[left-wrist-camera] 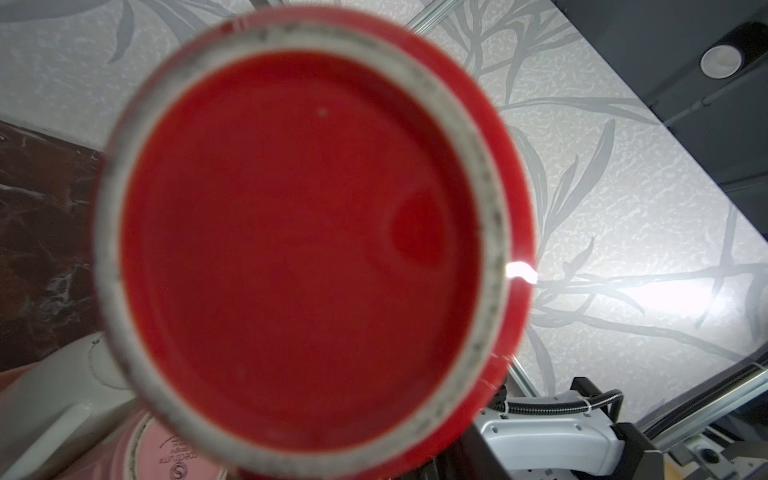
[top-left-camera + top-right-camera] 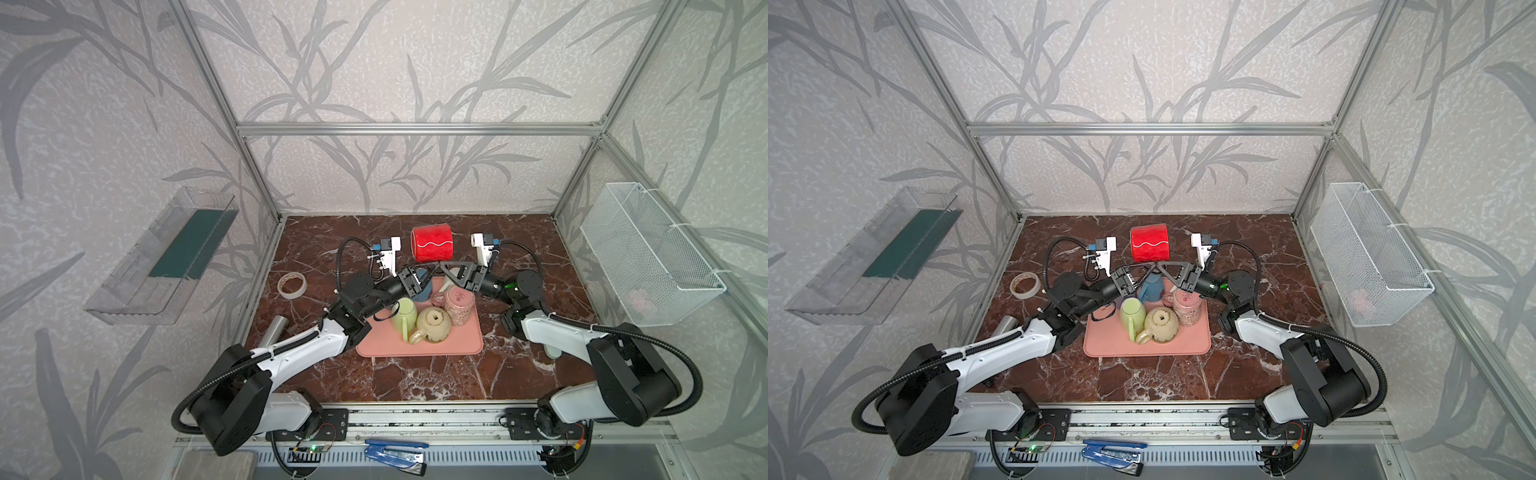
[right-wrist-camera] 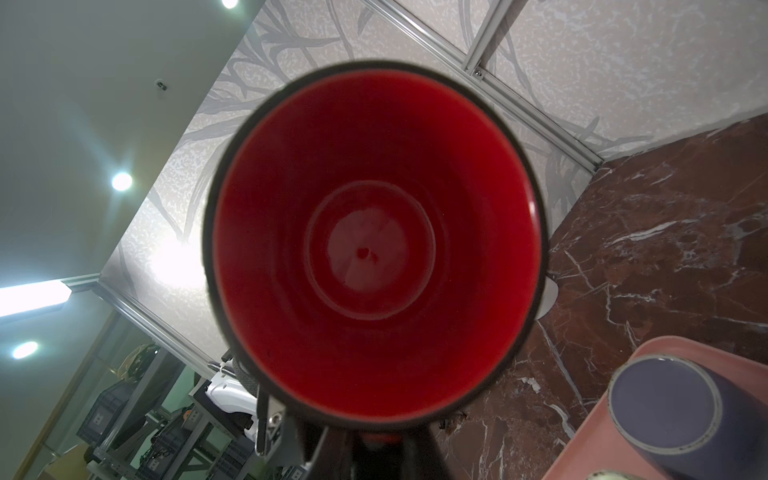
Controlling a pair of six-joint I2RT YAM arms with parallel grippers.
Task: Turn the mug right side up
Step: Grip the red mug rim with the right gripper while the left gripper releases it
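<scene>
1. Mug of red ceramic with a white wavy line (image 2: 432, 245) hangs on its side in the air in both top views. It is over the far edge of the flat pink tray (image 2: 419, 349), mouth towards the right arm and base towards the left. The left gripper (image 2: 430, 272) and right gripper (image 2: 441, 266) meet just beneath it. From here I cannot tell whether the left one's fingers are spread or pressed together. On the tray stand an upturned blue mug (image 2: 424, 291), a pale green mug (image 2: 405, 313), a round cream mug (image 2: 434, 324) bottom up, and a pink patterned mug (image 2: 459, 307). A roll of tape (image 2: 292, 285) lies on the brown marble tabletop (image 2: 415, 382), left of the tray.
2. In the left wrist view, the red mug (image 1: 299, 249) shows its flat base with a grey unglazed ring. It is blurred and fills most of the picture. The left gripper's fingers are hidden here. The pink patterned mug's stamped base (image 1: 178, 461) sits at the edge.
3. The right wrist view looks straight into the red mug's open mouth (image 3: 374, 249). The right gripper (image 3: 376, 449) is pressed together on a red part at the mug's near edge; handle or rim, I cannot tell. The blue mug (image 3: 665, 407) stands on the tray's corner (image 3: 598, 449).
</scene>
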